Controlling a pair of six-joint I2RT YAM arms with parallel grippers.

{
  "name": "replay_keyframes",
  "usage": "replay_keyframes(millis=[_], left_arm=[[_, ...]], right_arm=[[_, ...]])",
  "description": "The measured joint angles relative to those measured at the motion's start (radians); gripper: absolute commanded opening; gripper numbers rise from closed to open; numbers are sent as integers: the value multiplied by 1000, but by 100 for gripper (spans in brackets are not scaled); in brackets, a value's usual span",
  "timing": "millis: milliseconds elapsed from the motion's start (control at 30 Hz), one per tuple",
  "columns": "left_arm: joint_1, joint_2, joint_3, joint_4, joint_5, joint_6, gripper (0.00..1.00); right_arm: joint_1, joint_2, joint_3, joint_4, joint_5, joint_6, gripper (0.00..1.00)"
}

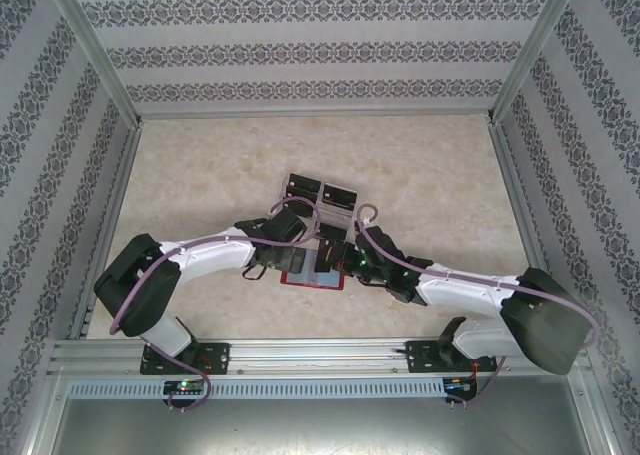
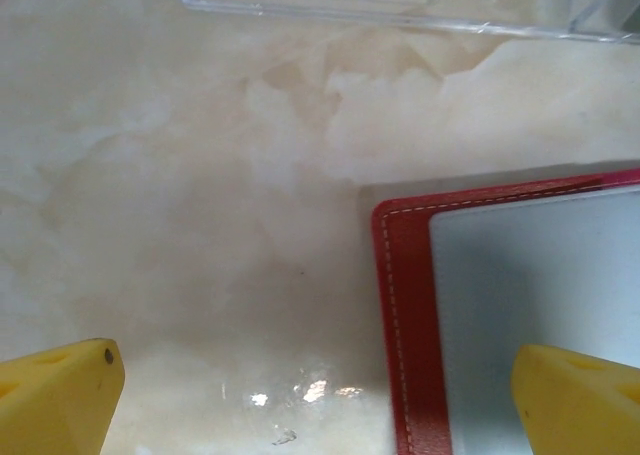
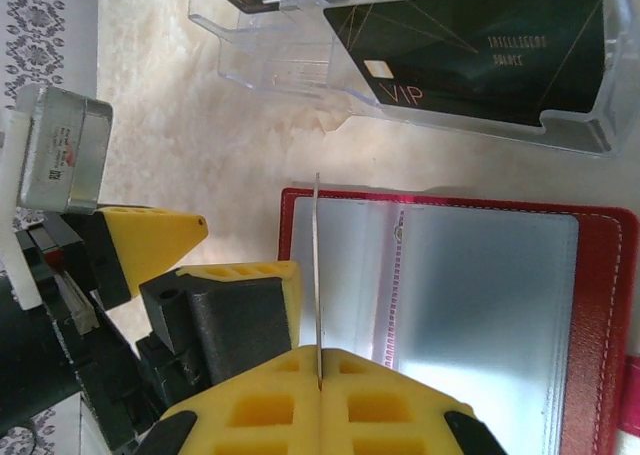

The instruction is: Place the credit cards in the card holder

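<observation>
A card [image 3: 317, 275] is pinched edge-on in the tightly closed right gripper [image 3: 320, 375] above the opened red wallet [image 3: 600, 305], which lies between the table's [image 1: 200, 175] centre and near edge, just beside the clear tray [image 3: 260, 65]. The left gripper [image 2: 318, 390] is spread wide and empty at the wallet's corner. Insertion is judged in hand; next the card must be levelled and slid into a sleeve [image 3: 480, 305]

"What carries the scene?"
"A pale, marble-patterned counter [image 1: 430, 175], its veins cream and tan."
"And lying on it?"
"A red card holder [image 2: 400, 305], opened flat with its clear sleeves up. A clear plastic tray [image 3: 270, 70] sits just beyond it, not touching."
</observation>
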Motion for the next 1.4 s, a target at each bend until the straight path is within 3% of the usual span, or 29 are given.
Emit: replay_keyframes(millis=[1400], left_arm=[[-5,-53,-86,1,-35,-80,100]], right_arm=[[23,288,-70,381,-93,49,0]])
